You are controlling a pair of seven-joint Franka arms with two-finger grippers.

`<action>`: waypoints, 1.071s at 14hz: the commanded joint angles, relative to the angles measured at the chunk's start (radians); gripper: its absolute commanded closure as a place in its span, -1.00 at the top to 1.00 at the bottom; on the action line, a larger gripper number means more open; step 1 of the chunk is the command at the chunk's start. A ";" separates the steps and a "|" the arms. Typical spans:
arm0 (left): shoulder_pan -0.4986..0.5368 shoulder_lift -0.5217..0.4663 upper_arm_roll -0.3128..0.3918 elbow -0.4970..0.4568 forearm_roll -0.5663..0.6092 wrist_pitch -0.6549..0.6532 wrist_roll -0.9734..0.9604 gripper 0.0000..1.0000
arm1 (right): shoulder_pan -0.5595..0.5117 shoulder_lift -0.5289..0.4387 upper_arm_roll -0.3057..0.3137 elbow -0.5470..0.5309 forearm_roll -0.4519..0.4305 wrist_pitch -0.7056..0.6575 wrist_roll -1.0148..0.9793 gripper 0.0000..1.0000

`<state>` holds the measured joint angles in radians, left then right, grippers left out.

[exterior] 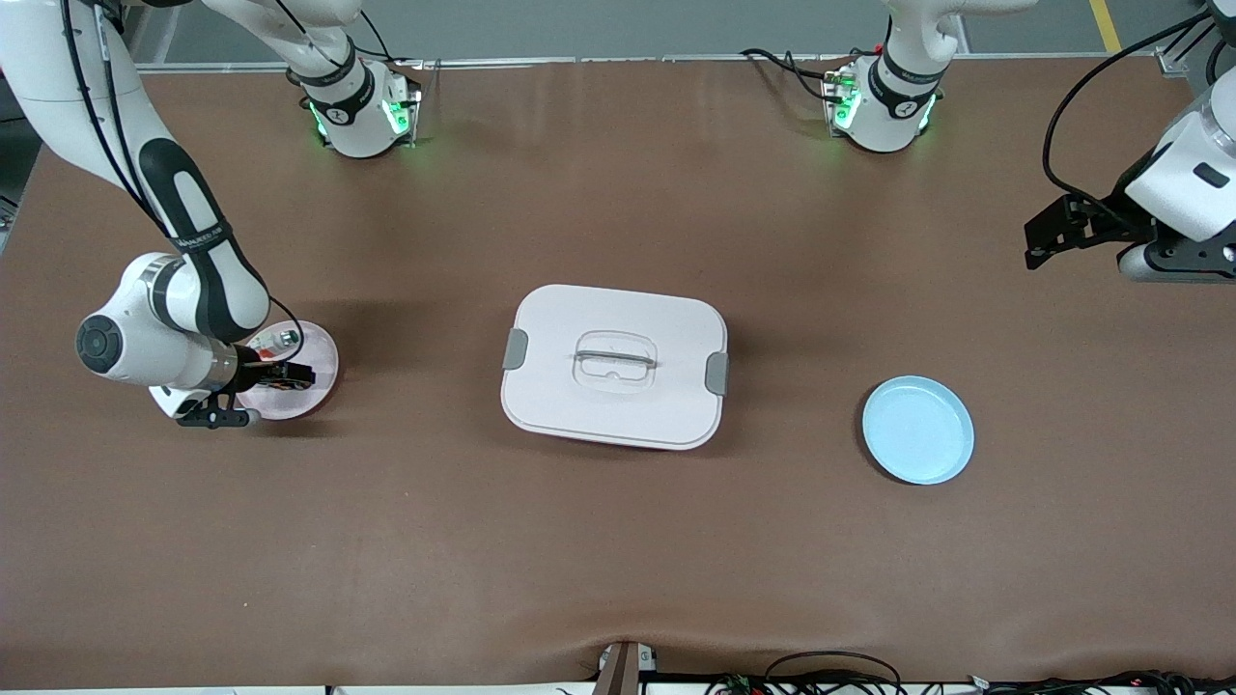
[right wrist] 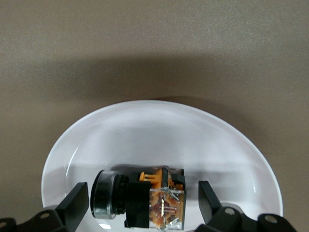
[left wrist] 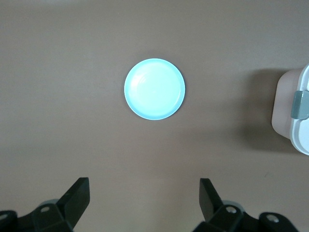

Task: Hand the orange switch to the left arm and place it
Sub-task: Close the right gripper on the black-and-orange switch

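The orange switch [right wrist: 145,200], black with an orange body, lies on its side on a pink plate [exterior: 317,359] toward the right arm's end of the table. My right gripper [exterior: 282,376] is low over that plate. It is open, with its fingers [right wrist: 77,199] on either side of the switch and small gaps showing. The white box [exterior: 614,365] with grey latches stands mid-table. My left gripper [exterior: 1038,243] is open and empty, held high over the table at the left arm's end. In the left wrist view it [left wrist: 145,198] looks down on a blue plate [left wrist: 154,89].
A small silver-and-clear part [exterior: 288,338] lies on the pink plate beside the right gripper. The blue plate [exterior: 917,430] is bare, between the box and the left arm's end. An edge of the box [left wrist: 294,113] shows in the left wrist view.
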<state>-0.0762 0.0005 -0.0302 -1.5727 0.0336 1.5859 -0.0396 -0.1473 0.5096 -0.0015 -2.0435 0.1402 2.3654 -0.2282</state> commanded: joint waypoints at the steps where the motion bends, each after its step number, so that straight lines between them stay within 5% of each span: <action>1: 0.009 0.000 -0.002 0.013 -0.012 -0.009 0.020 1.00 | -0.018 -0.003 0.011 -0.007 0.001 0.009 -0.014 0.98; 3: 0.012 -0.004 -0.002 0.011 -0.012 -0.012 0.020 1.00 | -0.018 -0.003 0.011 -0.007 0.001 0.005 -0.005 0.21; 5: 0.013 -0.005 -0.002 0.013 -0.012 -0.023 0.033 1.00 | -0.015 -0.005 0.011 -0.006 0.001 -0.005 -0.005 -0.89; 9: 0.015 -0.004 0.004 0.017 -0.012 -0.021 0.040 1.00 | -0.011 -0.016 0.011 0.015 0.002 -0.055 0.026 -1.00; 15: 0.016 -0.002 0.006 0.022 -0.012 -0.006 0.040 1.00 | 0.052 -0.062 0.020 0.164 0.010 -0.365 0.284 -1.00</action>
<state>-0.0666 0.0004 -0.0265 -1.5659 0.0336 1.5837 -0.0233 -0.1209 0.4756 0.0134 -1.9116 0.1408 2.0792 -0.0417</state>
